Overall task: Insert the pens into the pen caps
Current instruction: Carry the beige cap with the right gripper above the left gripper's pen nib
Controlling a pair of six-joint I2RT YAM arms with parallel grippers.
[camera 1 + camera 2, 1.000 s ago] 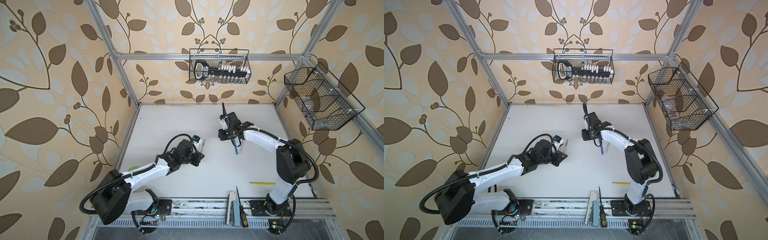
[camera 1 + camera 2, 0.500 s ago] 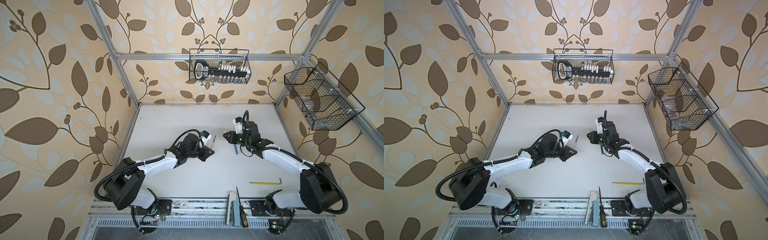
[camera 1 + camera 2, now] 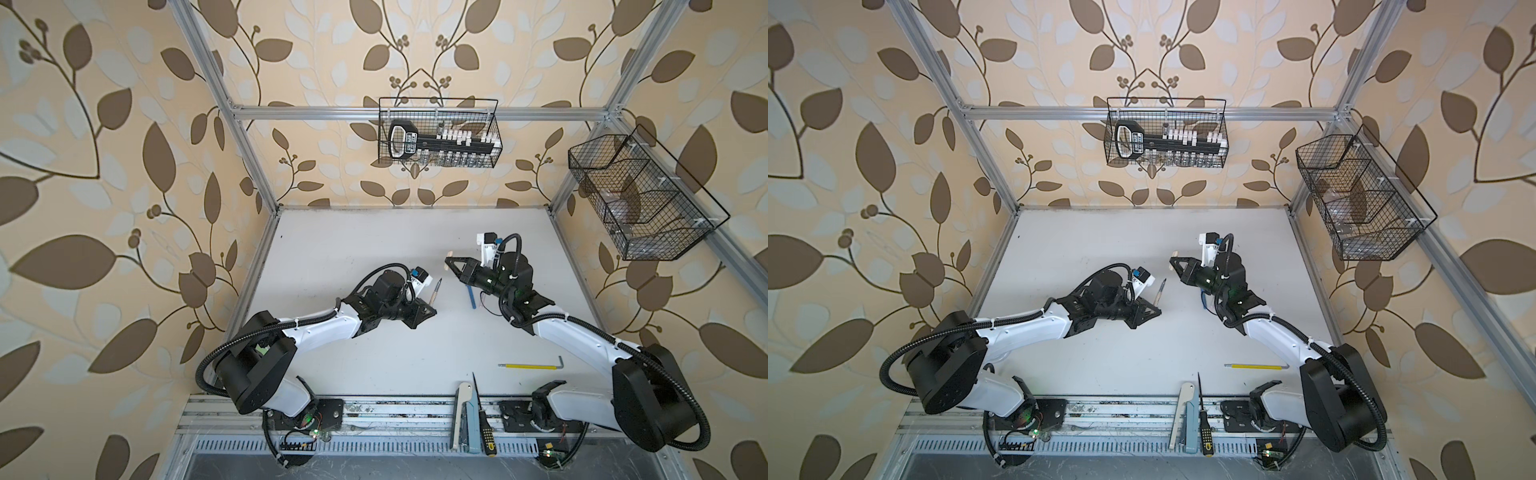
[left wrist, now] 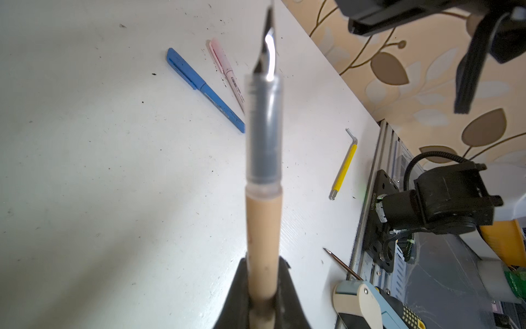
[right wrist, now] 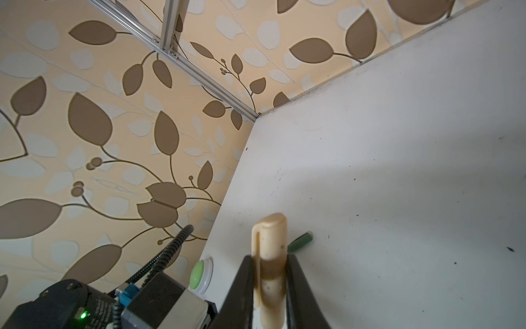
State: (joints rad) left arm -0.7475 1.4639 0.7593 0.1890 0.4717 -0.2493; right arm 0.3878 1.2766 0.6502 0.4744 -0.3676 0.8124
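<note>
Left gripper (image 3: 431, 311): we see its jaws clamped on the lower barrel of the tan pen (image 3: 435, 289). In the left wrist view the black fingers (image 4: 239, 287) press it on both sides.
Tan pen: held above the table (image 3: 374, 249), uncapped, with the clear grip section and dark tip bare. In both top views the tip points toward the far wall.
Right gripper (image 3: 449, 262): jaws closed on the tan cap (image 3: 449, 254), gripping its lower half. The rounded end and the clip stick out past the fingertips in the right wrist view.
Pen and cap: apart in both top views, with the cap beyond the pen's tip and a little to the right of it.
Blue pen (image 4: 205, 88): lies flat on the table with its cap on; in a top view it sits beneath the right wrist.
Pink pen (image 4: 226, 72): just beside the blue pen, also capped.
Green piece (image 5: 300, 241): lies on the table behind the tan cap. Only one end shows, so we cannot tell pen from cap.
Yellow rod (image 3: 528, 366): on the table near the front edge, well apart from both grippers.
Screwdriver (image 3: 484, 432): at the front rail.
</note>
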